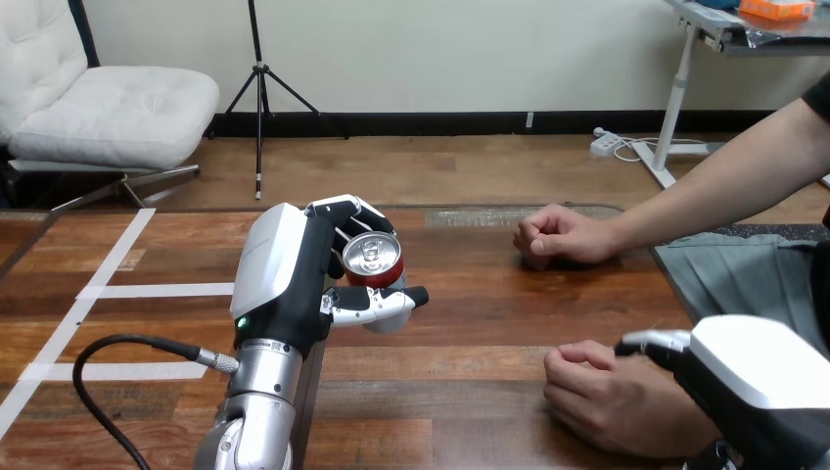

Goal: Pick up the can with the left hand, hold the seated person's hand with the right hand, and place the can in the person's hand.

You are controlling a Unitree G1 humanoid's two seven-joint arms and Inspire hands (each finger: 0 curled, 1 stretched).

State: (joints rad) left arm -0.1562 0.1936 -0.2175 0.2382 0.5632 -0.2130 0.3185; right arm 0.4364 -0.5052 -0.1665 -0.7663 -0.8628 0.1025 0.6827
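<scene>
A red can point(373, 260) with a silver top stands upright in my left hand point(294, 274), lifted above the wooden table point(470, 323) left of centre. The fingers curl round its far side and the thumb point(384, 304) crosses its near side. My right hand point(759, 387) comes in at the bottom right with its white back toward me. In my view it overlaps the person's nearer hand point(607, 399), which rests loosely closed on the table. Whether or how the two touch or grip I cannot tell. The person's farther hand point(555, 236) lies as a fist on the table, well right of the can.
The person's forearm point(724, 186) reaches in from the right edge to the fist. The person's grey clothing shows beyond the table's right edge. White tape lines point(117, 291) mark the table's left part.
</scene>
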